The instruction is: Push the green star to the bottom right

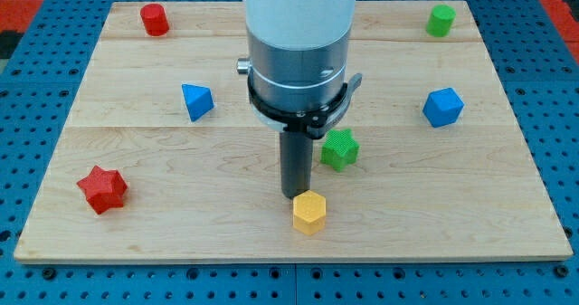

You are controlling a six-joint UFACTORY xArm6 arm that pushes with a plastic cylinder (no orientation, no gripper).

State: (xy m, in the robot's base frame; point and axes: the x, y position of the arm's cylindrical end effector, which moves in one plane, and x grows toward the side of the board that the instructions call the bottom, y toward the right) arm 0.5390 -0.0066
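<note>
The yellow hexagonal block (308,212) is sitting low in the frame's centre, my tip (296,195) resting just above-left of it. There is no pincer, only a rod. The green star (340,148) is lying just right of the rod, mid-frame.

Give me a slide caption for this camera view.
My tip sits left of the green star, just above the yellow hexagonal block, on the wooden board.

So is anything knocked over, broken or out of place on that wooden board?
Nothing stands out. All seven small blocks sit intact on the wooden board, none over an edge. My tip rests just above the yellow hexagonal block, left of and below the green star block.
</note>
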